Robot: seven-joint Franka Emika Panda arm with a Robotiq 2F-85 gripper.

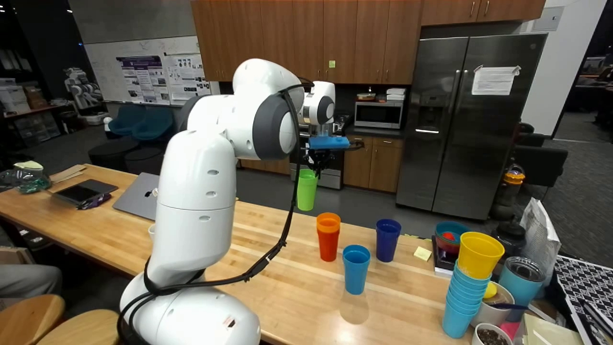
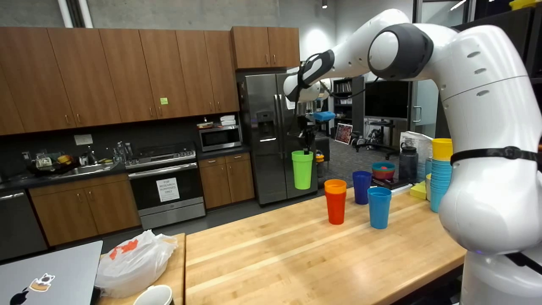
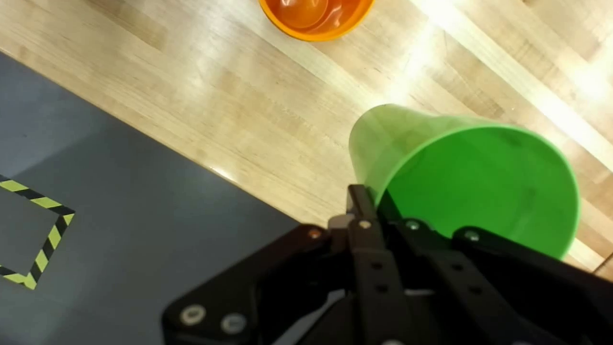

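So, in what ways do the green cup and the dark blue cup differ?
The green cup is bright lime; the dark blue cup is far darker.
The gripper pinches the green cup at its rim; nothing grips the dark blue cup.
The green cup hangs in the air; the dark blue cup stands on the table.
Both are open-topped and narrow toward the base.

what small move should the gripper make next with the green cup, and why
Probably ease the green cup slowly down, toward the table: the gripper pinches it by the rim, and it hangs in the air near the edge of the table.
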